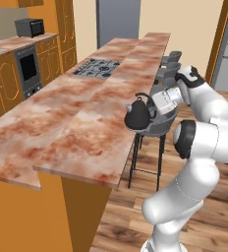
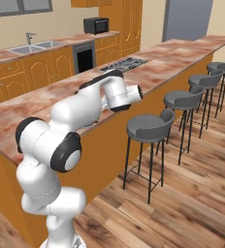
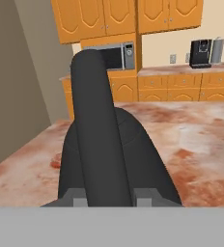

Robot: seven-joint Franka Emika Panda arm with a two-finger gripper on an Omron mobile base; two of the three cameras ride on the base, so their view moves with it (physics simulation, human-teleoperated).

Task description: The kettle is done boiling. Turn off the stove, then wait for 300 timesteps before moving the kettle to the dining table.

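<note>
- so the gripper [image 3: 104, 195] is clamped shut on the kettle [image 1: 138, 114] by its arched handle [image 3: 97, 140]; in the hand view that handle runs straight up between the two fingertips, with the black body bulging out either side
- from the left base view the kettle sits at about 3 o'clock of the dining table [image 1: 86, 133], right over the slab's outer edge; can't tell if it's resting on the slab or hanging just above it
- the stove [image 1: 97, 67] is well away up at 12 o'clock of the table, so the kettle's long gone from the burners
- biggest worry imo: letting go here; if the base is half off that thin overhanging edge it tips and lands on the stool [image 1: 157, 125] or the floor; I'd want it moved inward toward 9 o'clock first
- second worry: a thin handle in a pinch grip lets the body swing; a quick move could slop it into the edge
- the arm [image 2: 85, 109] is folded tight beside the counter; still room to push further in
</note>
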